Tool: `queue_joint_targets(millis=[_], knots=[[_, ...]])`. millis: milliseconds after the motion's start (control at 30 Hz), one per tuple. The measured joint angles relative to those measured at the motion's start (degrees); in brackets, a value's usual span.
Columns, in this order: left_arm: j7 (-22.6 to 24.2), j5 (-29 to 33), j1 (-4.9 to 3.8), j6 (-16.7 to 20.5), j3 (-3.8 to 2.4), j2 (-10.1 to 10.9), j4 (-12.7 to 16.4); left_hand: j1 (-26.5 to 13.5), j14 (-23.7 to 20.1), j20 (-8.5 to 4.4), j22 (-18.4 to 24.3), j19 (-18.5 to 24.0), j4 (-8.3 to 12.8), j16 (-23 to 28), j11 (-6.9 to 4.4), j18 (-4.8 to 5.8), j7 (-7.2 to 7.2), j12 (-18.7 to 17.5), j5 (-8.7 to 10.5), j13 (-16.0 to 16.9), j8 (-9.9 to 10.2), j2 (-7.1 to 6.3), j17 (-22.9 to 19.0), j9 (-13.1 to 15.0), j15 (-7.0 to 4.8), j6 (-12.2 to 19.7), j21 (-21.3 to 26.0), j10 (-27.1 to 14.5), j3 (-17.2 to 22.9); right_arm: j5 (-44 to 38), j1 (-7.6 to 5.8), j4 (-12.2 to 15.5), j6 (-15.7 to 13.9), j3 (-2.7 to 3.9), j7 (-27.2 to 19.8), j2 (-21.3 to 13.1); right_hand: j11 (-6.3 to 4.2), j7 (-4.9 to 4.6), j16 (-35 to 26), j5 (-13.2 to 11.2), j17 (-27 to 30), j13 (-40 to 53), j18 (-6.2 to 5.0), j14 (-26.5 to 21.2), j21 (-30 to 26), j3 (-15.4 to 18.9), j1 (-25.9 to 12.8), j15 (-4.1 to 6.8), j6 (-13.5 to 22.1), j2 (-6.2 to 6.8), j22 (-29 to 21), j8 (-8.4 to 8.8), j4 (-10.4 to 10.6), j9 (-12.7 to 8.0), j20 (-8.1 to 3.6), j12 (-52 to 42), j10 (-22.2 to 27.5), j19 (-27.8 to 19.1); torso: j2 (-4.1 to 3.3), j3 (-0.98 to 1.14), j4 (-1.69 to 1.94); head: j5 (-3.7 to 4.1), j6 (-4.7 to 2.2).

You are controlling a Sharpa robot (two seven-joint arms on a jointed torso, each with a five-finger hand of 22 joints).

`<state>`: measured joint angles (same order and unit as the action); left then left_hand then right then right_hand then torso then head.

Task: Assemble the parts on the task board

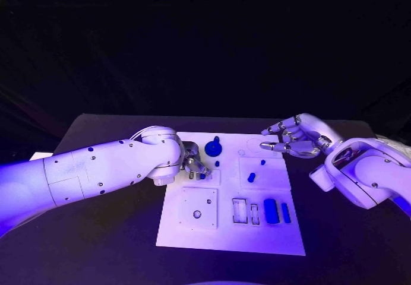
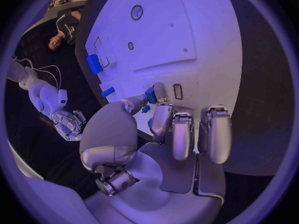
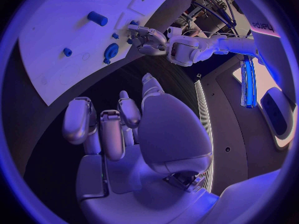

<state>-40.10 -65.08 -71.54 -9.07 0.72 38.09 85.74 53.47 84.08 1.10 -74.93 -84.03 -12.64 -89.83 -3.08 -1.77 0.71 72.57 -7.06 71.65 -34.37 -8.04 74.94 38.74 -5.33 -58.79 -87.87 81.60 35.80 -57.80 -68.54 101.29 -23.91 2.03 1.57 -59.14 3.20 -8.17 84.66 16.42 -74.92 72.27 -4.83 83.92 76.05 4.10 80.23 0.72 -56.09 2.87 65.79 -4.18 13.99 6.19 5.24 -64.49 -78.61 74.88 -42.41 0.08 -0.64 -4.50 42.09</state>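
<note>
- Head view: a white task board (image 1: 230, 231) is laid at the middle of a black table (image 1: 103, 249).
- Head view: the left hand (image 1: 193, 167) is lowered over the board's left-middle part, and a small blue piece (image 1: 202, 176) is seen at its fingertips.
- Head view: a round blue part with a tab (image 1: 213, 148) is set at the far middle of the board; a tiny blue peg (image 1: 217, 163) is placed just nearer than it.
- Head view: a short blue cylinder (image 1: 252, 177) is lying in the right-middle recess.
- Head view: a long blue bar (image 1: 271, 211) and a thinner blue strip (image 1: 285, 212) are lying side by side at the near right, beside two open slots (image 1: 246, 212).
- Head view: the right hand (image 1: 294, 141) is held above the board's far right corner, fingers curled but apart, nothing in them.
- Left wrist view: the small blue piece (image 2: 150, 95) is seen between the thumb and a finger of the left hand (image 2: 168, 134), above the board (image 2: 206, 40).
- Right wrist view: the right hand (image 3: 134, 134) is shown empty, fingers apart, above the dark table; the left hand (image 3: 147, 39) is seen above the board (image 3: 56, 40).
</note>
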Motion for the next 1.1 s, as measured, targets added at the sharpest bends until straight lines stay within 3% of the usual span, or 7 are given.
queue_joint_targets(millis=[367,667,967,1100], knots=[[0.08,-0.08,0.01,-0.4,-0.01,0.07,0.0,-1.13,0.0,0.0,0.0,0.0,-1.21,0.0,0.0,0.0,-0.22,0.17,-0.02,0.35,0.27,-0.68,-0.01,-0.05,0.0,-0.6,0.0,0.41,-4.14,0.0,0.0,0.0,0.02,0.0,0.02,0.0,0.0,0.0,0.0,0.0,0.01,-0.02,0.0,0.0,0.0,0.17,0.0,0.0,0.0,0.0,0.0,0.0,0.17,0.0,0.0,0.07,0.0,0.0,0.0,0.0,0.02,0.01,0.09],[0.21,-0.17,0.07,-0.38,0.01,0.5,0.4,-2.38,-0.21,0.0,0.01,0.0,-3.63,0.0,0.0,0.0,-0.23,0.17,-0.02,0.58,0.27,-0.11,-0.01,0.01,-0.21,-0.6,0.0,0.41,-11.0,0.0,0.0,-0.09,0.01,0.0,0.03,0.1,0.0,0.0,-0.22,0.0,0.01,-0.01,0.0,0.0,0.01,0.17,0.0,0.0,0.0,0.0,-0.09,0.0,0.17,0.0,0.0,0.08,0.0,0.0,0.01,-0.05,0.01,0.01,0.01],[0.23,-0.21,0.16,-0.15,0.02,0.86,0.81,-2.98,-0.21,-0.2,0.01,0.21,-4.01,0.0,-0.2,0.0,-0.43,0.35,-0.02,0.85,0.27,0.49,-0.02,0.08,-0.21,-0.8,0.0,0.61,-15.26,0.0,0.0,-0.23,0.01,-0.01,0.03,0.23,0.0,0.0,-0.22,0.0,0.01,-0.11,0.0,0.0,0.01,0.32,0.0,0.0,0.0,0.0,-0.09,0.0,0.32,0.0,0.0,0.09,0.0,0.0,0.01,-0.05,0.03,0.03,-0.05],[0.16,-0.21,0.37,-0.01,-0.32,1.35,1.34,-3.21,-0.21,-0.33,0.01,0.08,-4.04,0.0,-0.2,0.0,-0.42,0.44,-0.02,0.85,0.49,0.72,-0.02,0.1,-0.21,-0.79,0.0,0.61,-16.65,0.0,0.0,-0.33,0.01,-0.02,0.03,0.29,0.0,0.0,-0.22,0.0,0.01,-0.11,0.0,0.0,0.01,0.47,0.0,0.0,0.0,0.0,-0.09,0.0,0.16,0.0,0.0,0.09,0.0,0.0,0.01,-0.05,0.02,0.03,-0.15]])
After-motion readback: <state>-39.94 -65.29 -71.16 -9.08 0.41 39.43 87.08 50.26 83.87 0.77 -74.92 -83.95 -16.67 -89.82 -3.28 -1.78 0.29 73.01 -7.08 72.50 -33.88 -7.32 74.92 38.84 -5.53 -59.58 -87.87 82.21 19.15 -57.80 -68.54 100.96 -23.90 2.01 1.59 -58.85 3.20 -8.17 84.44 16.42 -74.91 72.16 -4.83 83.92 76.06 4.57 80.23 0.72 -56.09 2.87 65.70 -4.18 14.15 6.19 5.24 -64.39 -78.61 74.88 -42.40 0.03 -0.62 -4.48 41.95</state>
